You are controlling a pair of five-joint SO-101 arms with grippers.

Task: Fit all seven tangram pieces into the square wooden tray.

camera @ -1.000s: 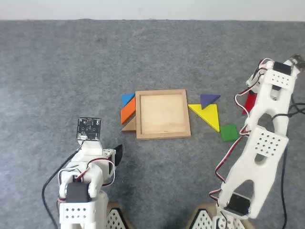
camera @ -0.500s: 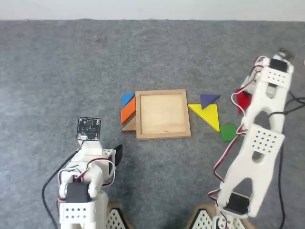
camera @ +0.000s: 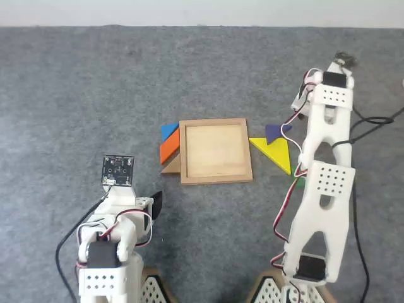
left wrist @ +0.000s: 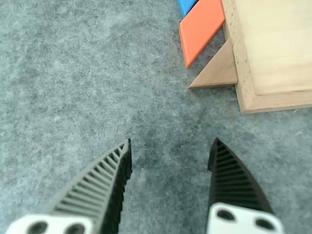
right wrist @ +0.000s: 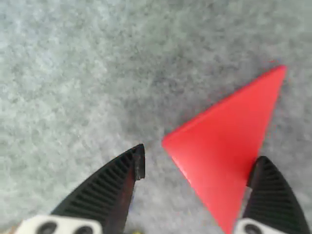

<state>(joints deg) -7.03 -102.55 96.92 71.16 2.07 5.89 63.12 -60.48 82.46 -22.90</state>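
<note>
On the grey felt desk (camera: pixel 95 95), the square wooden tray (camera: pixel 214 151) lies flat, with a blue piece (camera: pixel 168 130), orange piece (camera: pixel 170 149) and tan piece (camera: pixel 172 166) against one side and a yellow triangle (camera: pixel 274 151) and purple triangle (camera: pixel 276 131) near the other. Left fingers (left wrist: pixel 112 180) are spread wide over bare felt near a tray corner. Right fingers (right wrist: pixel 114 187) are wide, with a red triangle (right wrist: pixel 229 141) flat on the felt between them. A pale wall strip (camera: pixel 202 12) borders the desk's far edge.

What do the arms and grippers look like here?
The left arm and right arm are white plastic with hole-grid panels, black motors and red and black wires. The left gripper and right gripper have black, ribbed, pointed fingers.
</note>
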